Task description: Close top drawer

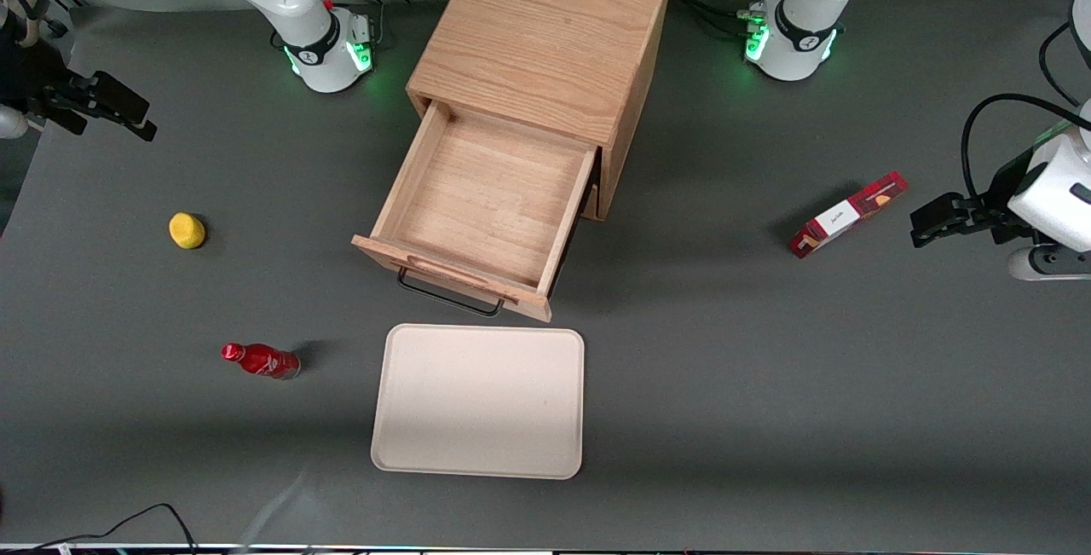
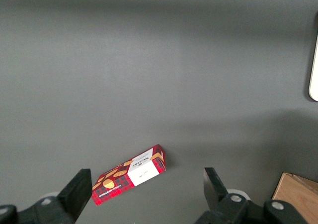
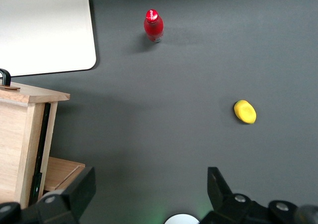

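Well, the top drawer [image 1: 486, 205] stood pulled far out of the cabinet [image 1: 545, 35], just above the tray [image 1: 479, 401]; stiff wood on runners, it looked best shoved at its front lip. Off toward the working arm's end, the gripper [image 1: 128, 116] hovered open, holding nothing, well apart

Near my end of table: small yellow lemon [image 1: 187, 230], little red bottle [image 1: 260, 361] nearer front camera. Big flat cream tray [image 1: 479, 401] mid-table. Red snack box [image 1: 847, 215] toward parked arm's end.
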Action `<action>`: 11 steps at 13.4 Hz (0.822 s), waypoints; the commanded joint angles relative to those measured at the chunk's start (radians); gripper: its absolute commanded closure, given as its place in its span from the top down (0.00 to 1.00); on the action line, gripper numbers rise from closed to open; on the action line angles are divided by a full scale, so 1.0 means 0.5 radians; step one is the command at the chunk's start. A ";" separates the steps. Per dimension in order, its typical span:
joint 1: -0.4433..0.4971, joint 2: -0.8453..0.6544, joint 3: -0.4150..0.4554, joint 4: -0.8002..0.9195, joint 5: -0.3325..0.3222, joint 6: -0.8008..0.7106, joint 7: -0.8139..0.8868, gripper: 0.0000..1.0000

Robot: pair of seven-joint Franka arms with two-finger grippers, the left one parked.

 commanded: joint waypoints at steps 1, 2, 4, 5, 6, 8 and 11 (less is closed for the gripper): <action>0.004 0.012 0.003 0.062 -0.016 -0.065 0.031 1.00; 0.004 0.030 0.006 0.093 -0.013 -0.071 0.044 1.00; -0.002 0.057 -0.006 0.127 -0.001 -0.086 0.038 1.00; -0.002 0.057 -0.006 0.127 -0.001 -0.093 0.038 1.00; -0.002 0.039 -0.003 0.121 -0.007 -0.102 0.050 1.00; 0.004 0.024 -0.003 0.157 -0.022 -0.148 0.069 1.00; -0.002 0.024 -0.006 0.203 -0.022 -0.197 0.062 1.00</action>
